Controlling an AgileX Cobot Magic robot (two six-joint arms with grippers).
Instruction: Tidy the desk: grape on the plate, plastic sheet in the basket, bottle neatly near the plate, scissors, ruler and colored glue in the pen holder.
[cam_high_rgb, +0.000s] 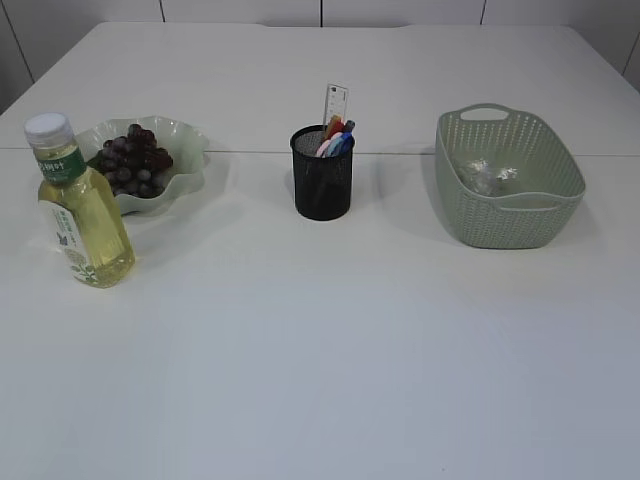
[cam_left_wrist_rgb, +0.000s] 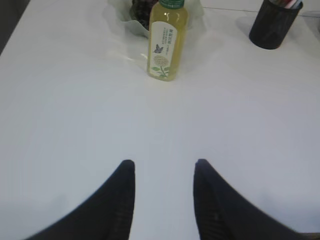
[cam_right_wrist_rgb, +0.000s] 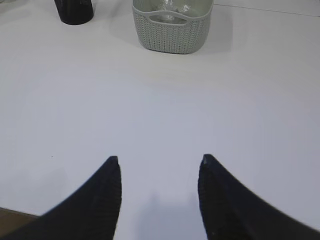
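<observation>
Exterior view: bottle (cam_high_rgb: 78, 205) stands upright at the left, long axis vertical, white cap up, touching or just in front of the plate (cam_high_rgb: 190, 135); grapes (cam_high_rgb: 131, 158) lie on the plate. Holder (cam_high_rgb: 322, 172) sits mid-table with the ruler (cam_high_rgb: 337, 102) sticking up above coloured handles; which of these are scissors and which glue I cannot tell at this size. Basket (cam_high_rgb: 510, 178) at the right holds a crumpled clear sheet (cam_high_rgb: 487, 176). No arm shows here. Left wrist view: left gripper (cam_left_wrist_rgb: 164, 200) hangs over bare table, jaws partly apart, holding nothing; bottle label faces the camera. Right wrist view: right gripper (cam_right_wrist_rgb: 159, 197) likewise moderately spread and empty, basket ahead, well apart. Judgement: everything appears placed, so the task looks finished or nearly so. Should the bottle need straightening, it is full, fairly heavy, smooth plastic, likely slippery; take it across the body below the shoulder, not at the cap.
</observation>
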